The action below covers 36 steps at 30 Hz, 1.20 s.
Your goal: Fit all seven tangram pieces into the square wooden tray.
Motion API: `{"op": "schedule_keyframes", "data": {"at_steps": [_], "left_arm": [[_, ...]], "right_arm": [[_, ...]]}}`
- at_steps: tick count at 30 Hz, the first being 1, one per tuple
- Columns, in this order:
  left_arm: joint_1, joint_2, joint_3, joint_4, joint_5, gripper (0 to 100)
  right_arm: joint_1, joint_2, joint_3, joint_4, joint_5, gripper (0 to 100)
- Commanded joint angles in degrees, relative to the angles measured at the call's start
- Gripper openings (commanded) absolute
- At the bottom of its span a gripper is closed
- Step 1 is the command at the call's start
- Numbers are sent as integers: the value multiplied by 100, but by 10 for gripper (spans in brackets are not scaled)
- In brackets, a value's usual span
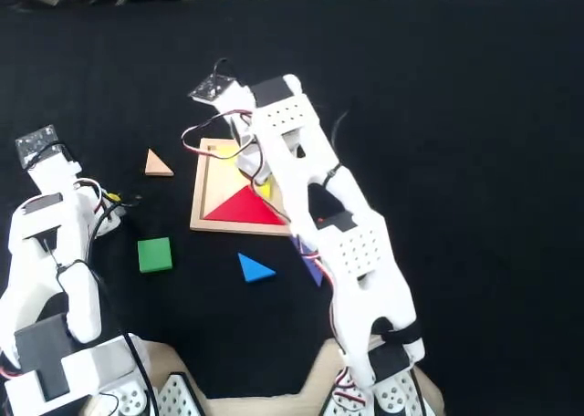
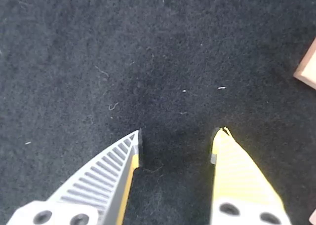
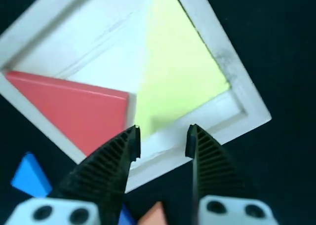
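Note:
The square wooden tray (image 1: 206, 150) lies mid-table with a red triangle (image 1: 241, 208) and a yellow triangle (image 1: 264, 189) inside. In the right wrist view my right gripper (image 3: 163, 136) is open just above the tray's rim (image 3: 247, 106), at the yellow triangle's (image 3: 182, 72) tip beside the red triangle (image 3: 74, 111). Loose on the cloth are a tan triangle (image 1: 157, 164), a green square (image 1: 154, 254), a blue triangle (image 1: 255, 268) and a purple piece (image 1: 311, 268) half hidden under the right arm. My left gripper (image 2: 177, 136) is open over bare cloth, left of the tray.
Black cloth covers the table. The right arm (image 1: 338, 234) stretches over the tray's right side and hides part of it. A pale wooden corner (image 2: 308, 67) shows in the left wrist view. An orange bit (image 3: 155, 212) and the blue triangle (image 3: 29, 175) lie outside the tray.

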Motion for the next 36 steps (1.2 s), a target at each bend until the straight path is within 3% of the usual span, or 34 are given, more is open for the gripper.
{"op": "schedule_keyframes", "data": {"at_steps": [1, 10, 18, 21, 27, 36], "left_arm": [[-31, -53, -48, -88, 18, 238], [-31, -62, -40, -88, 26, 238], [-31, -62, -48, -88, 35, 238], [-31, -62, -48, -88, 35, 238], [-31, -62, -48, -88, 35, 238], [-31, -62, -48, -88, 35, 238]], "right_arm": [[-105, -31, -338, 44, -527, 162], [-132, 347, -347, -360, -1371, 168], [-308, 567, -497, -431, -1354, 317], [-290, 567, -541, -431, -1354, 261], [-281, 576, -488, -440, -1380, 45], [-105, 752, -585, -466, -1336, 11]]}}
